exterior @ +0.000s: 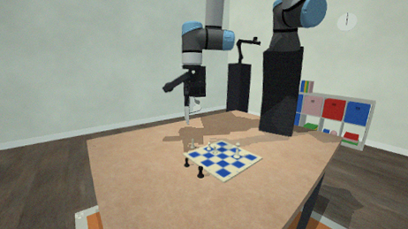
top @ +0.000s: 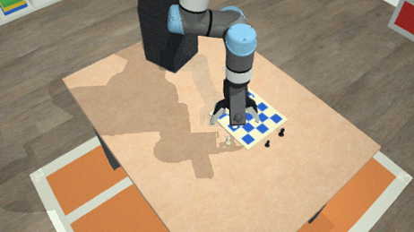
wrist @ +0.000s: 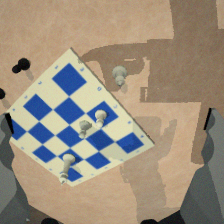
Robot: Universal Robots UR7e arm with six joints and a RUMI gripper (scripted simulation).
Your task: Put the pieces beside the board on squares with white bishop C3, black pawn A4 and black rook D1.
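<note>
Wrist view: end effector, one, spread wide, nothing held, above board. White bishop, one, upright on tabletop beside board; lies image-upward of the fingertips' midpoint, slightly right.

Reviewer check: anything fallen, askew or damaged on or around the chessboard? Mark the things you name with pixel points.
Nothing stands out. The white piece (top: 228, 140) (exterior: 192, 144) (wrist: 119, 74) and two black pieces (top: 266, 144) (exterior: 187, 162) beside the board (top: 248, 147) (exterior: 224, 180) (wrist: 111, 182) stand upright, and I see no visible damage.
</note>
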